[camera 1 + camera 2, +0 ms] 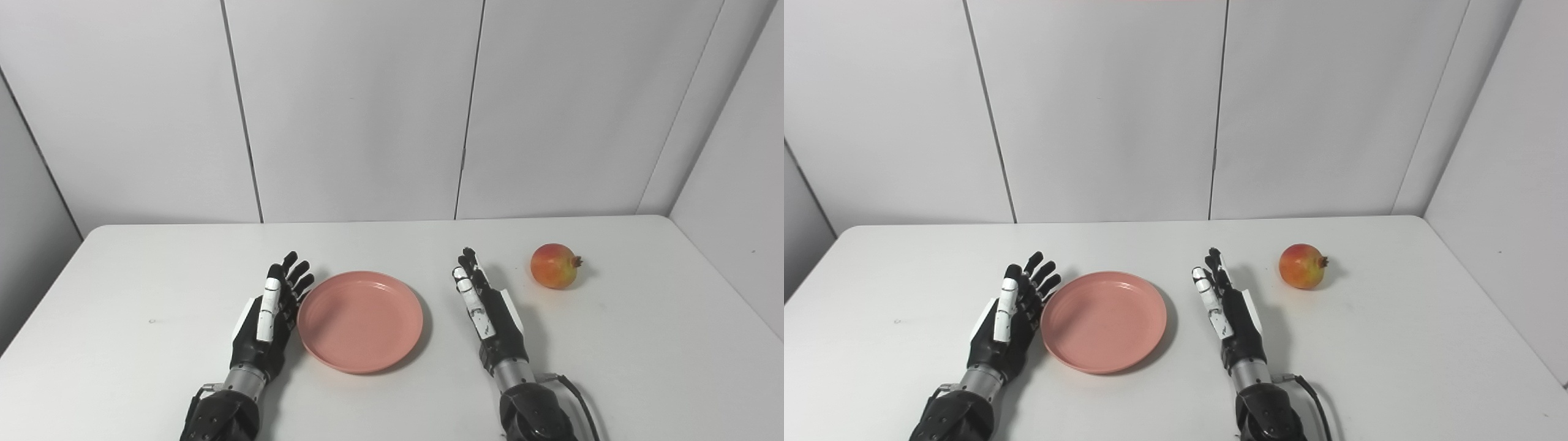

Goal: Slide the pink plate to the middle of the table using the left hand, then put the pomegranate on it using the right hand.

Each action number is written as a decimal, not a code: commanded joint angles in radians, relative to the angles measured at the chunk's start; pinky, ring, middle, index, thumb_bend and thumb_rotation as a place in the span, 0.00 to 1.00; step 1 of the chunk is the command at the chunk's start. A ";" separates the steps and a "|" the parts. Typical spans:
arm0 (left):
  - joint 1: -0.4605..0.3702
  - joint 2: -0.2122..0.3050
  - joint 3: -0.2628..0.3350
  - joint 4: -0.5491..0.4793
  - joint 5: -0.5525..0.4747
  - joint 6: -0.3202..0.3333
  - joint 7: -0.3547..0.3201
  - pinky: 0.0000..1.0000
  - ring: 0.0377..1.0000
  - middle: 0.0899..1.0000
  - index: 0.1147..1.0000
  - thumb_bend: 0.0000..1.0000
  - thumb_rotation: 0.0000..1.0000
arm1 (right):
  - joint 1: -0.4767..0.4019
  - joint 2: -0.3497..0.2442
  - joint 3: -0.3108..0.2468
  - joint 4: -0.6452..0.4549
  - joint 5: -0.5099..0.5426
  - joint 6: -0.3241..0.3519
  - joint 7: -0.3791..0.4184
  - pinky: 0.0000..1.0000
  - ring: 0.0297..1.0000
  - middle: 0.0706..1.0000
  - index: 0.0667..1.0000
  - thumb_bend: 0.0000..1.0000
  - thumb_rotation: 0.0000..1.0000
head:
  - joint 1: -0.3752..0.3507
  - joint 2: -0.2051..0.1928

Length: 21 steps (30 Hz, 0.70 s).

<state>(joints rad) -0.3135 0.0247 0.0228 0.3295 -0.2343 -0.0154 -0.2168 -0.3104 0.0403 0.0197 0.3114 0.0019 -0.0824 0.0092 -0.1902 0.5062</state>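
White wall panels stand behind our white counter (153,288). We see the pink plate (360,321) near its middle, our left robot hand (269,318) just beside its left rim, fingers spread, holding nothing. Our right robot hand (487,309) is likewise empty and spread, between plate and pomegranate (554,266).

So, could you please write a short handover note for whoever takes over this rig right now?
Left hand: open, fingers apart, palm side against the left rim of the round pink plastic plate; contact itself is hard to confirm.
Right hand: open, holding nothing, between the plate and the fruit.
The plate lies flat and bare near the middle of the white table.
The round red-orange pomegranate sits on the table, to the right of and beyond the right hand, untouched.
Done: the plate looks about centred.
Left: pick up the pomegranate with the right hand and set it on the plate.
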 commanded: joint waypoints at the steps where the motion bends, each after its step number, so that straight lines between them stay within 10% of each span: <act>1: -0.004 0.007 -0.006 -0.008 -0.008 -0.008 -0.028 0.95 0.97 0.99 1.00 0.65 1.00 | -0.025 0.007 0.003 -0.004 -0.002 -0.030 -0.004 0.99 0.95 0.98 0.99 0.58 0.89 | 0.001 0.000; 21: -0.002 0.015 -0.005 -0.003 -0.041 0.009 -0.088 0.98 0.99 1.00 1.00 0.68 1.00 | -0.029 0.006 0.011 0.001 -0.009 -0.043 -0.016 0.96 0.94 0.97 0.99 0.58 0.90 | -0.005 0.002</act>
<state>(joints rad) -0.3123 0.0337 0.0209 0.3289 -0.2603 -0.0015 -0.2813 -0.3123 0.0403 0.0269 0.3149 -0.0028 -0.0827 -0.0071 -0.1963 0.5077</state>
